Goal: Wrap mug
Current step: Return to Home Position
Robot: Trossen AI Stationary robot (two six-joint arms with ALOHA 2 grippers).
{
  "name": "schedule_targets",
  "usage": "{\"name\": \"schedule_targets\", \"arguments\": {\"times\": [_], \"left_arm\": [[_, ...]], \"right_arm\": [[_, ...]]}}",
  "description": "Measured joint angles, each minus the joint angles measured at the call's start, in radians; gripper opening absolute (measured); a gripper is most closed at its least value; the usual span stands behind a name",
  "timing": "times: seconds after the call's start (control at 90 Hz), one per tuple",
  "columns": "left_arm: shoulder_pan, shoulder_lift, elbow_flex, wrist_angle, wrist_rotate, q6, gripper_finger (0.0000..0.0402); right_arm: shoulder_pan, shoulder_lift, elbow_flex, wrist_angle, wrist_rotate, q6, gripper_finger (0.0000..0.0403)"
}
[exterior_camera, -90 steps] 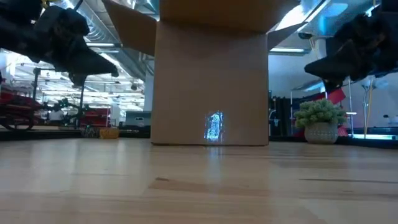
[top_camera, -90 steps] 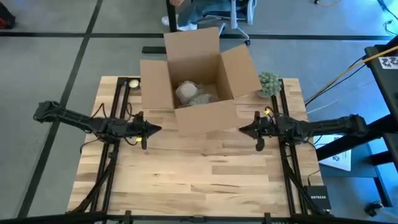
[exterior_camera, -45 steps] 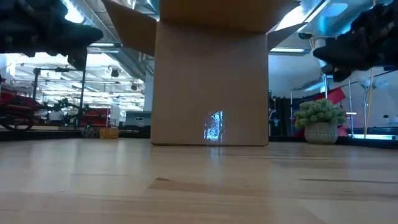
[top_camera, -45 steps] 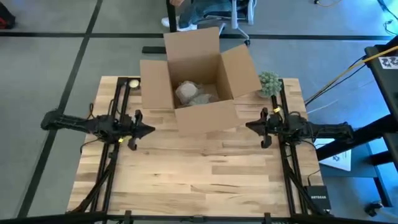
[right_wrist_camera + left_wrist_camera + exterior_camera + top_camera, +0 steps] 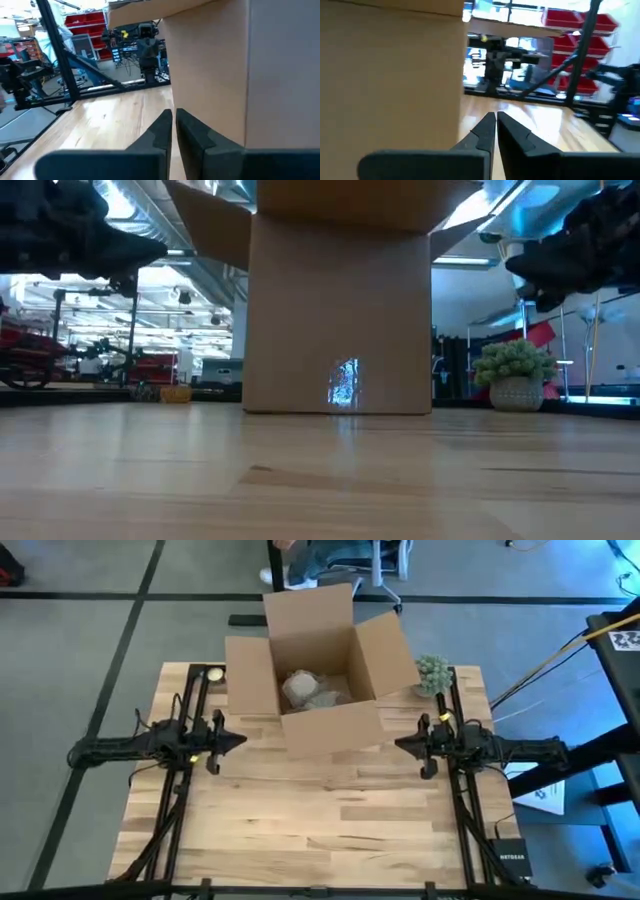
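An open cardboard box (image 5: 320, 670) stands at the table's far middle, its bottom on the wood; inside lies a pale crumpled paper bundle (image 5: 312, 688). No bare mug shows. My left gripper (image 5: 238, 739) hovers shut left of the box, its fingertips (image 5: 495, 120) together beside the box's wall (image 5: 390, 75). My right gripper (image 5: 398, 744) hovers shut to the right of the box, fingertips (image 5: 173, 116) together next to the box's wall (image 5: 225, 70). Neither holds anything.
A small potted green plant (image 5: 433, 673) stands at the far right, beside the box's right flap. A small round thing (image 5: 214, 673) lies at the far left corner. The bare wooden table (image 5: 320, 820) spreads in front of the box.
Both arms have drawn back from the box: my left gripper toward the table's left edge and a little toward the far edge, my right gripper a short way toward the right edge. In the low view both have risen. The box has stayed put.
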Motion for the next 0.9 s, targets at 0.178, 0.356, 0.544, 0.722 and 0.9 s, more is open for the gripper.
{"name": "schedule_targets", "arguments": {"times": [0.178, 0.356, 0.544, 0.722, 0.9], "left_arm": [[0.000, 0.008, 0.000, -0.010, -0.007, 0.009, 0.0000], [0.000, 0.008, 0.000, -0.042, -0.008, -0.016, 0.0000], [0.000, 0.008, 0.000, -0.046, -0.007, -0.012, 0.0000], [0.000, 0.008, 0.000, -0.046, -0.008, -0.015, 0.0000], [0.000, 0.008, 0.000, -0.046, -0.008, -0.016, 0.0000]], "right_arm": [[0.000, -0.002, 0.000, -0.008, -0.037, -0.012, 0.0010], [0.000, -0.002, 0.000, -0.008, -0.036, -0.011, 0.0010], [0.000, -0.002, 0.000, -0.008, -0.036, -0.010, 0.0010], [0.000, -0.002, 0.000, -0.008, -0.036, -0.010, 0.0010], [0.000, -0.002, 0.000, -0.008, -0.036, -0.010, 0.0010]]}}
